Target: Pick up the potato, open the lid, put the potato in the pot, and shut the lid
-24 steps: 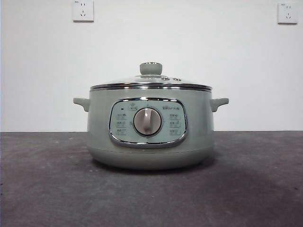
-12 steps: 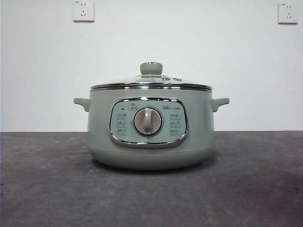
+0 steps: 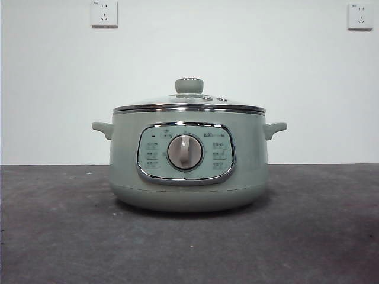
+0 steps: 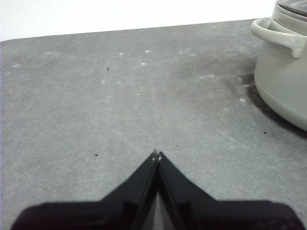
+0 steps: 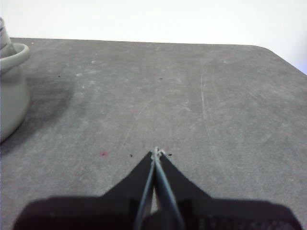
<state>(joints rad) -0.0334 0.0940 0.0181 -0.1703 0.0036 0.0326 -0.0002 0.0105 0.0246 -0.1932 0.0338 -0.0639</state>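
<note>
The pale sage-green pot [image 3: 188, 160] stands in the middle of the front view, its dial facing the camera. The glass lid [image 3: 189, 102] with its green knob rests shut on the pot. The potato is out of view. My left gripper [image 4: 157, 154] is shut with nothing in it, low over the grey table, with the pot [image 4: 283, 62] and one side handle off to its side. My right gripper [image 5: 157, 152] is also shut and holds nothing, and the pot's other handle [image 5: 13, 57] shows at the edge of its view. Neither arm shows in the front view.
The dark grey table [image 3: 59, 236] stretches around the pot. A white wall stands behind it with two sockets, one [image 3: 104, 13] high on the left and another [image 3: 359, 16] high on the right. The table's rounded far corner [image 5: 273, 50] appears in the right wrist view.
</note>
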